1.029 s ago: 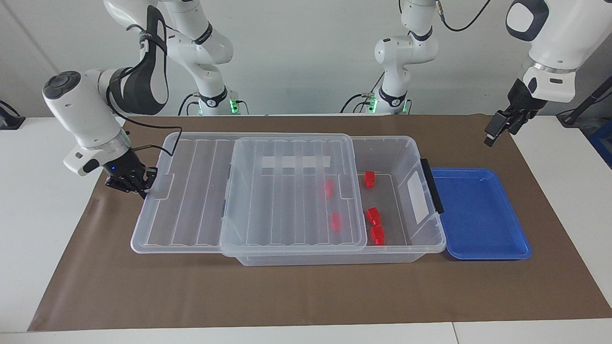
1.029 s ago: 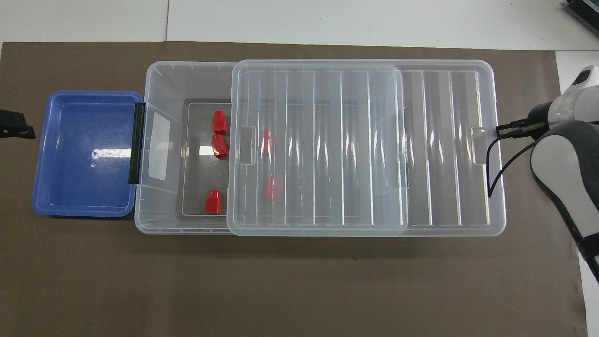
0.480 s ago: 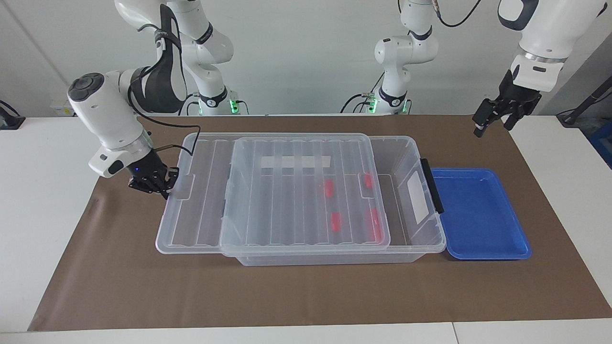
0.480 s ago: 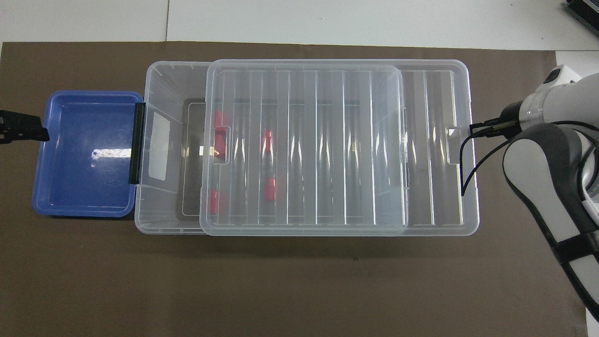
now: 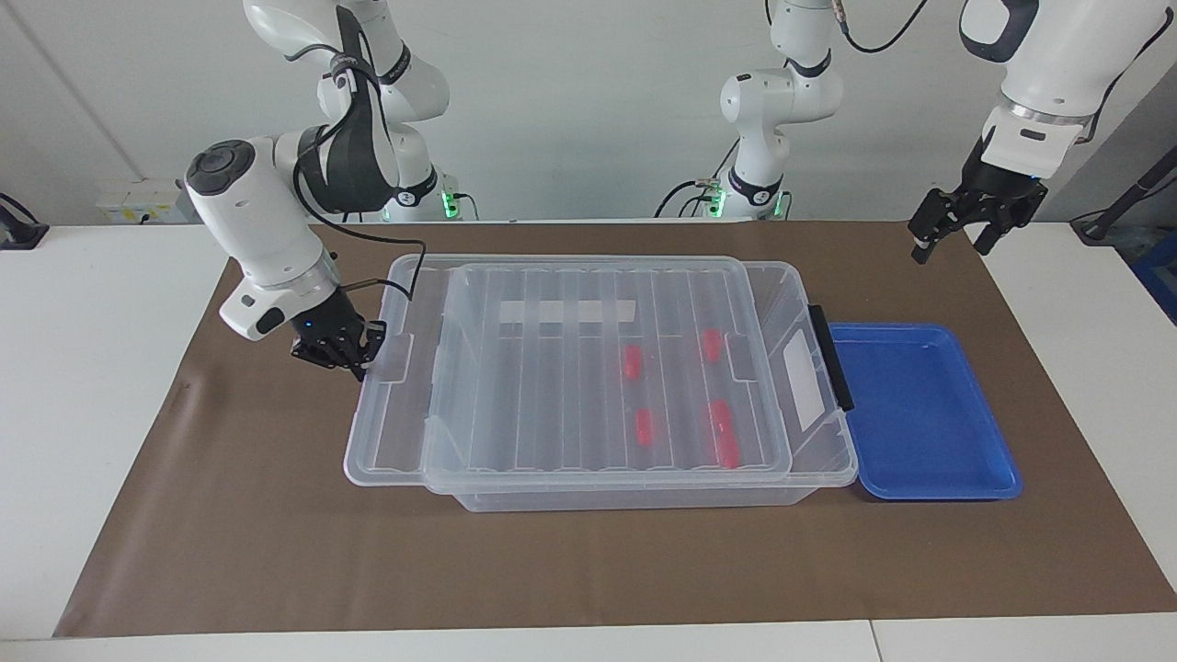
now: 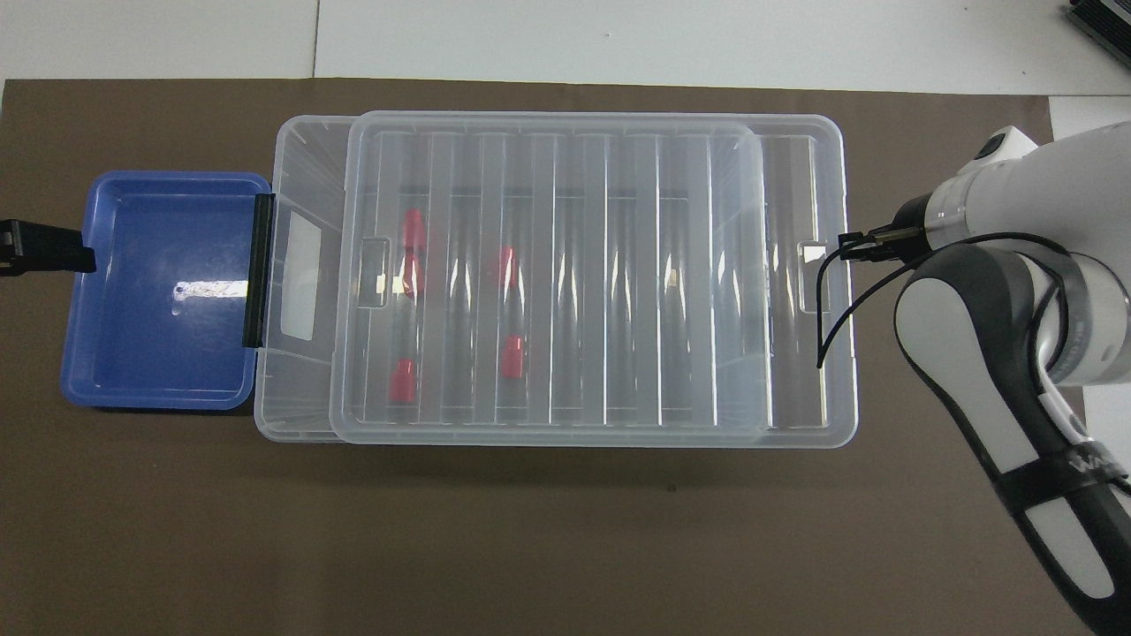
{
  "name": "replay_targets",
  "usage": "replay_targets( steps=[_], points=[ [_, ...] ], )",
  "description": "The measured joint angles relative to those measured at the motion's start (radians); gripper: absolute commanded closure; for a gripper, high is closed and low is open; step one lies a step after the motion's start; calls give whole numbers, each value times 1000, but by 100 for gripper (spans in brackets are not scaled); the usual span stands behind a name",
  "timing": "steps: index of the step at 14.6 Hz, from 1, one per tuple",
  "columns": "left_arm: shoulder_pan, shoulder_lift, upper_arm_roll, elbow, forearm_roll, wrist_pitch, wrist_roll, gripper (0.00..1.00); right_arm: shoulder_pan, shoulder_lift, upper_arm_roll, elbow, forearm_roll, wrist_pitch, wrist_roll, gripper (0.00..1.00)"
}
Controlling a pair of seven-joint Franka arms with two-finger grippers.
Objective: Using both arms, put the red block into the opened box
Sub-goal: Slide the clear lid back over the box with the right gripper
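The clear box [image 5: 634, 501] [image 6: 292, 415] stands mid-mat, and its ribbed lid [image 5: 570, 386] [image 6: 574, 265] covers nearly all of it. Several red blocks [image 5: 632, 362] [image 6: 404, 380] lie on the box floor and show through the lid. My right gripper [image 5: 354, 359] [image 6: 853, 247] is shut on the lid's end tab, at the right arm's end of the box. My left gripper [image 5: 949, 244] [image 6: 44, 247] hangs open and holds nothing, in the air at the left arm's end, above the outer edge of the blue tray. The black latch bar [image 5: 832, 359] stays uncovered.
A shallow blue tray [image 5: 919, 414] [image 6: 159, 291] lies against the box's latch end and holds nothing. A brown mat [image 5: 588, 570] covers the table under everything. The right arm's cable [image 6: 831, 309] loops over the lid's end.
My right gripper has slid the lid toward the latch end, so it now covers all the red blocks. My left gripper barely moved.
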Motion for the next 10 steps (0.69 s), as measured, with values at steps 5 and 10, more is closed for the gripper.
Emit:
replay_targets(
  steps=[5, 10],
  points=[
    [0, 15, 0, 16, 0, 2, 2, 0, 32, 1, 0, -1, 37, 0, 37, 100],
    [0, 68, 0, 68, 0, -1, 2, 0, 47, 3, 0, -1, 56, 0, 41, 100]
  ],
)
